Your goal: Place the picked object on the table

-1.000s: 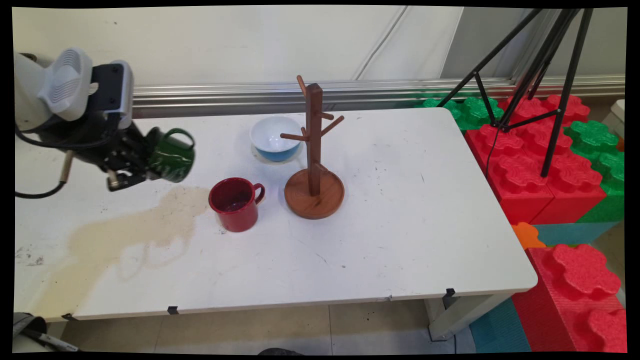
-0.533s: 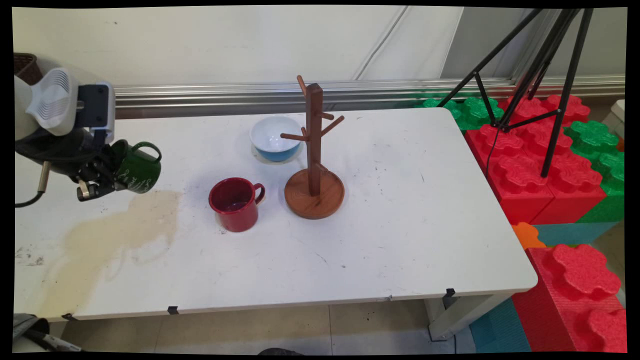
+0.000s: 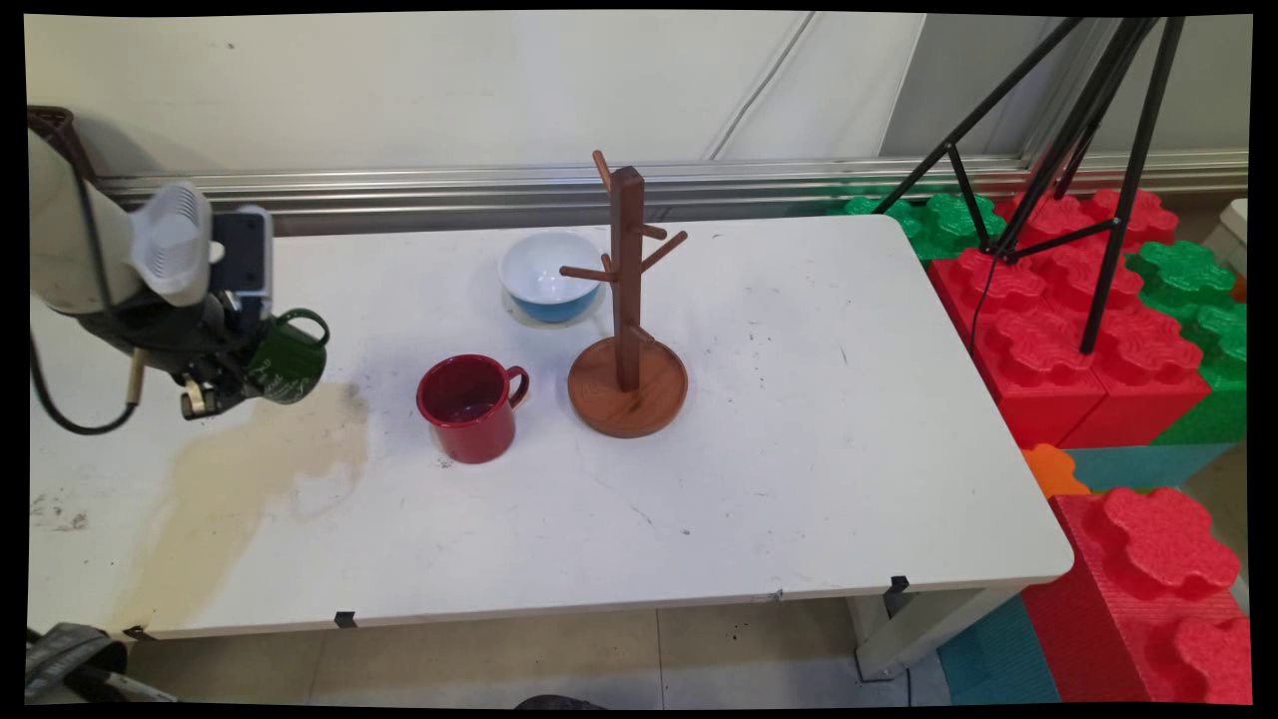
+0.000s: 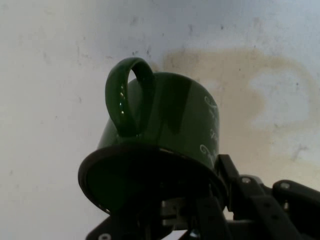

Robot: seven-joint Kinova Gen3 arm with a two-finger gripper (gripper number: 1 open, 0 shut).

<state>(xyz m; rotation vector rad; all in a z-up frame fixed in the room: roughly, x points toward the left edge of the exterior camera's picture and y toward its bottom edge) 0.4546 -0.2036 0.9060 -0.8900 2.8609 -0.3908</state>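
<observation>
At the table's left side my gripper [image 3: 240, 374] is shut on the rim of a dark green mug [image 3: 287, 358], held tilted just above the tabletop with its handle up. In the hand view the green mug [image 4: 165, 135] fills the middle, its handle toward the top left and its rim clamped in the black linkage at the bottom. Below it spreads a tan stain [image 3: 250, 459] on the white table [image 3: 799, 449]. A red mug [image 3: 469, 407] stands upright to the right of the held mug, handle pointing right.
A wooden mug tree [image 3: 627, 330] with bare pegs stands at the table's middle. A white and blue bowl [image 3: 550, 276] sits behind it on a saucer. Red and green foam blocks [image 3: 1088, 330] and a black tripod [image 3: 1078, 130] stand off the right edge.
The gripper has carried the green mug left from beside the red mug, then slightly lower and a little back to the right. The mug has turned more upright.
</observation>
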